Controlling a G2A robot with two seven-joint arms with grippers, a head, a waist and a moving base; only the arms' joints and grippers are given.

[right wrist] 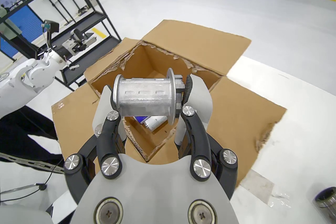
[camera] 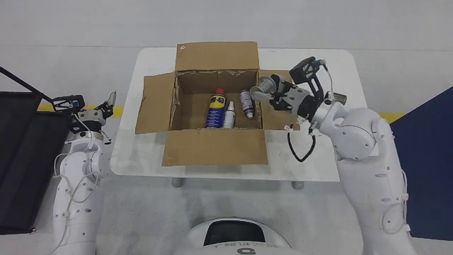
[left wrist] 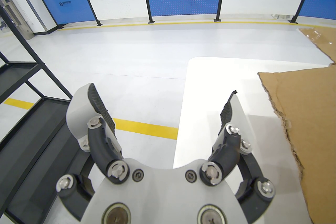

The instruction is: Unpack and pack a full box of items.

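- Over the right rim of the open cardboard box [camera: 216,57], the right gripper [camera: 274,92] holds a silver flanged metal cylinder [camera: 267,85], lifted clear of the cardboard.
- From the right wrist view, the right gripper [right wrist: 149,93] has its fingers partly closed on the two ends of the cylinder [right wrist: 143,99]. One pad presses the plain end and the other the flanged end, and the cylinder lies crosswise between them.
- The box [right wrist: 236,114] stands in the middle of the white table [camera: 336,71] with all four flaps folded outward and its torn edges showing.
- On the box floor lie three items: a blue and yellow spray can [camera: 216,108], a small white bottle [camera: 229,115] just beside it, and a small grey can [camera: 246,103] nearest the right wall.
- A dark metal sleeve [right wrist: 325,199] sits on the bare table, well apart from the box on the right arm's side.
- Off the table's left edge, the left gripper [camera: 110,103] hangs over the floor beside a black rack [camera: 21,156].
- In the left wrist view, the left gripper [left wrist: 162,101] is spread wide with nothing between its pads. The table edge and the box's left flap [left wrist: 309,125] lie ahead of it.
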